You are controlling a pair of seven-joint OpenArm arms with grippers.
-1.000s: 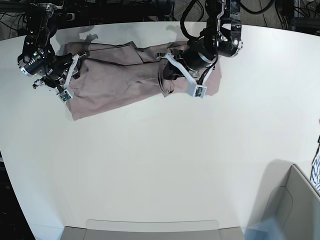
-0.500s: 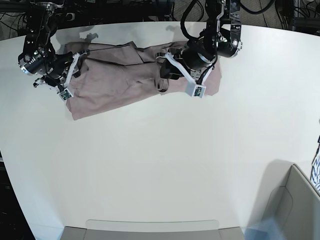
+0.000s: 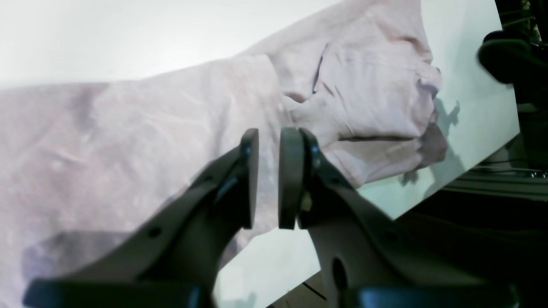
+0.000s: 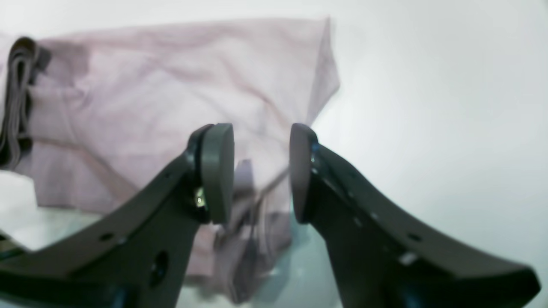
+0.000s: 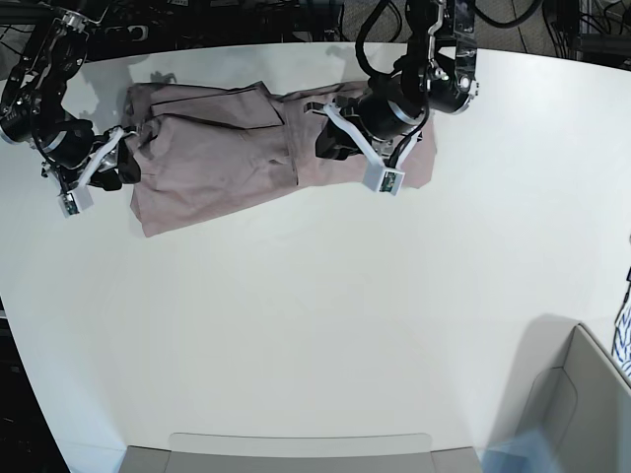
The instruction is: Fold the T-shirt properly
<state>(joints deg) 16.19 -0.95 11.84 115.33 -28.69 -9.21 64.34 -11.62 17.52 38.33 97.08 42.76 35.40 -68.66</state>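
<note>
The T-shirt [image 5: 237,148] lies wrinkled and bunched along the far edge of the white table [image 5: 325,325], stretched sideways, with a loose fold of cloth doubled over near its middle and one lower corner pointing toward the table's open centre.

The left gripper [image 3: 269,177] hangs over the end of the T-shirt [image 3: 171,128] that sits under the larger arm in the base view. Its two dark pads [image 3: 292,175] stand close together with only a narrow slit between them, and no cloth is seen in that slit; the fabric lies flat beneath. The pincer is thus nearly closed yet grasping nothing. Beyond its tips, a crumpled sleeve of the T-shirt reaches toward the table's edge.

The right gripper [image 4: 261,171] sits just off the opposite end of the T-shirt [image 4: 171,98], at its outer border. Its jaws are released, with a clear gap between the pads [image 4: 218,171], and nothing is gripped. Seen through that gap, a rumpled strip of the T-shirt's edge lies on the table below. In the base view this gripper [image 5: 116,166] is beside the cloth's end, near the table's far corner.
</note>
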